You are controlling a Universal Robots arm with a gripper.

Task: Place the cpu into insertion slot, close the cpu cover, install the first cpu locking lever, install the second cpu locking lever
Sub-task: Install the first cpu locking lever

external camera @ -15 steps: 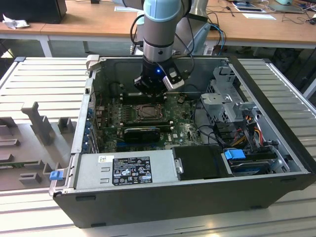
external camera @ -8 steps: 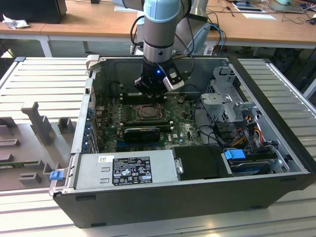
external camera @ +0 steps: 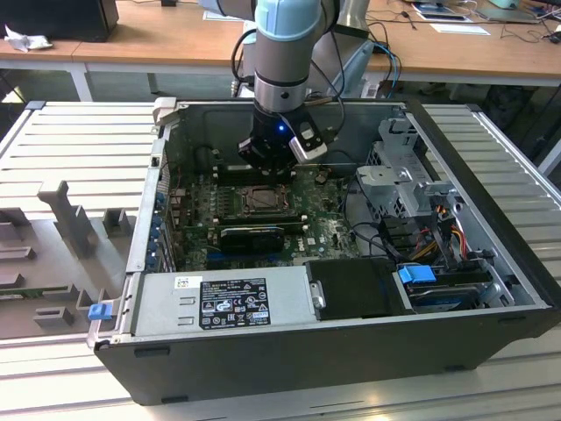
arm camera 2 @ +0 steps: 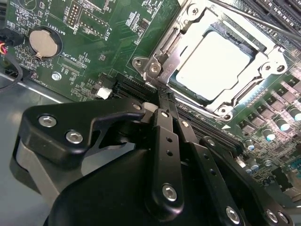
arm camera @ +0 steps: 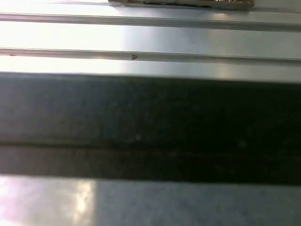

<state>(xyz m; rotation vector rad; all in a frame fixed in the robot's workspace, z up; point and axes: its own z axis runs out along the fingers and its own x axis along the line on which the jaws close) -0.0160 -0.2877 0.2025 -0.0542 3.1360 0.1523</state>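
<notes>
Cpu (arm camera 2: 214, 63) seated, cover (arm camera 2: 244, 77) down over it. Your claw (arm camera 2: 162, 94), pressed together and empty, sits at the socket corner; lever work is in hand, calling for steady pressing.

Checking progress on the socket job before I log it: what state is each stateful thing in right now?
cpu: seated in the insertion slot.
cpu cover: down over the cpu, framing its top.
gripper: shut, tips at the socket's edge, holding nothing.
computer case: side open, lying flat.

Even, bright room light; the cpu (arm camera 2: 214, 63) glares white, and the first wrist view is blurred.
</notes>
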